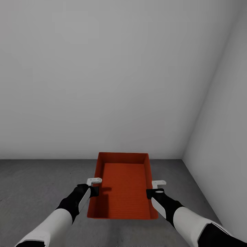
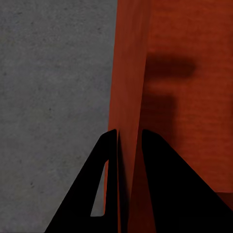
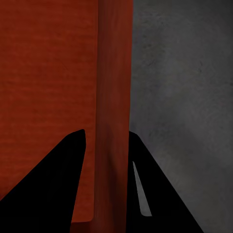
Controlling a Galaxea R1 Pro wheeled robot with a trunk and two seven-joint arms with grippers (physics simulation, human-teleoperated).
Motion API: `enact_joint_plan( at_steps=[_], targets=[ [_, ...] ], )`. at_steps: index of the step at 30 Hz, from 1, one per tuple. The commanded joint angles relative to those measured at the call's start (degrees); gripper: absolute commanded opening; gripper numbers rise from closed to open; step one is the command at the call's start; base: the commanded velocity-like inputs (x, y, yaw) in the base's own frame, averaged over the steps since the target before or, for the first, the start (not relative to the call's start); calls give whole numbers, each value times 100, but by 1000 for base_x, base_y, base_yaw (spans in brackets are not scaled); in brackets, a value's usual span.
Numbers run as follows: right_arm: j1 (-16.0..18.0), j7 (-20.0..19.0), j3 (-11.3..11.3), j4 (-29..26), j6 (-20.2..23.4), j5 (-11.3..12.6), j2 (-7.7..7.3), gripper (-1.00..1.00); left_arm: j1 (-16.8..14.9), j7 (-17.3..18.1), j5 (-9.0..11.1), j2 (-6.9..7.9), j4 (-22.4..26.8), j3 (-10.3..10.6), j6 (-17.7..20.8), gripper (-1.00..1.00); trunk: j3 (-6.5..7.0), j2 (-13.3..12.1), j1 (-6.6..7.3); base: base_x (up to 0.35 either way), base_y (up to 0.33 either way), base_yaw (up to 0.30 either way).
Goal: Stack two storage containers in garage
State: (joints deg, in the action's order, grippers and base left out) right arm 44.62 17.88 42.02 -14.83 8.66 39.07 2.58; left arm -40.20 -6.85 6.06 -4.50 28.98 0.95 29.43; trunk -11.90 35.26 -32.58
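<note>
Storage container (image 1: pixel 125 185) between left gripper (image 1: pixel 93 186) and right gripper (image 1: pixel 153 188) (walls pinched).

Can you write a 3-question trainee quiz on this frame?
1. True or false: the left hand and right hand each straddle a long side wall of the storage container.
2. Which surface lies under the container? A) light wood planks B) grey concrete floor C) glass table
3. Fill in: the container's inside is ____.

Key: 1 true; 2 B; 3 empty
</note>
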Motion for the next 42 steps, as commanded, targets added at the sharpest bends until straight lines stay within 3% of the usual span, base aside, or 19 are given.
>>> enact_joint_plan(
  at_steps=[1, 42],
  targets=[
    [11, 304, -80, -20, 39, -163, -3, -100, 1, -62, 264, 0, -6, 63, 34, -100, -37, 51, -24, 0, 0, 0],
    [11, 307, -80, -20, 48, -163, -2, -100, -1, -62, 264, 2, -6, 63, 28, -100, -1151, 1695, -924, 0, 0, 0]
  ],
)
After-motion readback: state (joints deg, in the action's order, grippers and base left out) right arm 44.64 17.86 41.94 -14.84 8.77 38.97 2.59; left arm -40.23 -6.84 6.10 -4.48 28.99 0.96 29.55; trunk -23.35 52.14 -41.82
